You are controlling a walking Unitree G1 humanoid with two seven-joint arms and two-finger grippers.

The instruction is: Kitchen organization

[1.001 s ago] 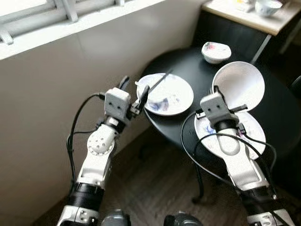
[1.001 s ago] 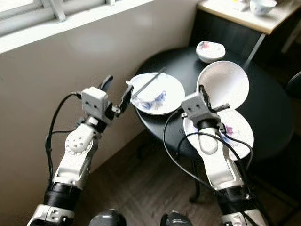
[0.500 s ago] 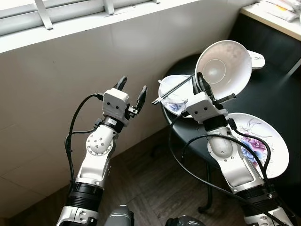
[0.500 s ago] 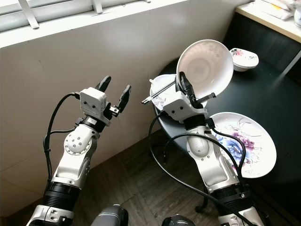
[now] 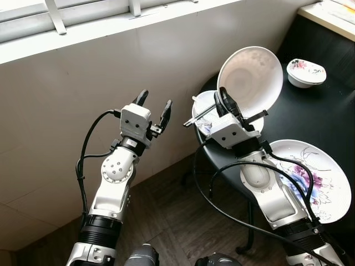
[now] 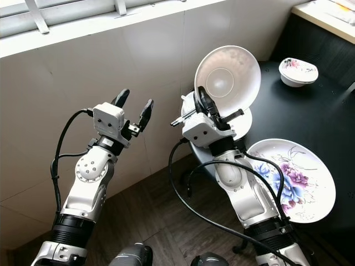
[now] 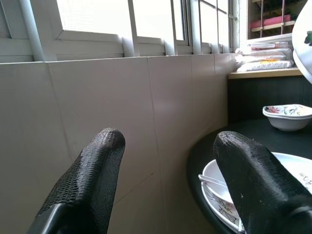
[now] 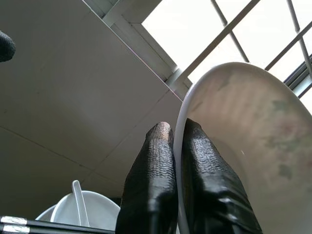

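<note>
My right gripper [image 5: 223, 97] is shut on the rim of a white deep plate [image 5: 250, 76] and holds it upright above the near edge of the round black table [image 5: 333, 119]. The right wrist view shows both fingers [image 8: 155, 170] pinching that plate's rim [image 8: 234, 146]. My left gripper [image 5: 154, 106] is raised, open and empty, in front of the tiled wall, left of the table. A floral plate [image 5: 316, 180] lies on the table near my right arm. Behind the held plate lies a plate with a spoon and black chopsticks [image 5: 203, 108].
A small floral bowl [image 5: 305, 72] sits further back on the table. The wall and window sill [image 5: 111, 30] are close on the left. A pale counter [image 6: 327, 12] stands at the back right. Dark wooden floor [image 5: 172, 221] lies below my arms.
The right gripper has lifted the white plate from above the floral plate and carried it higher and leftward. The view has swung, and the left gripper now sits clear of the chopstick plate.
</note>
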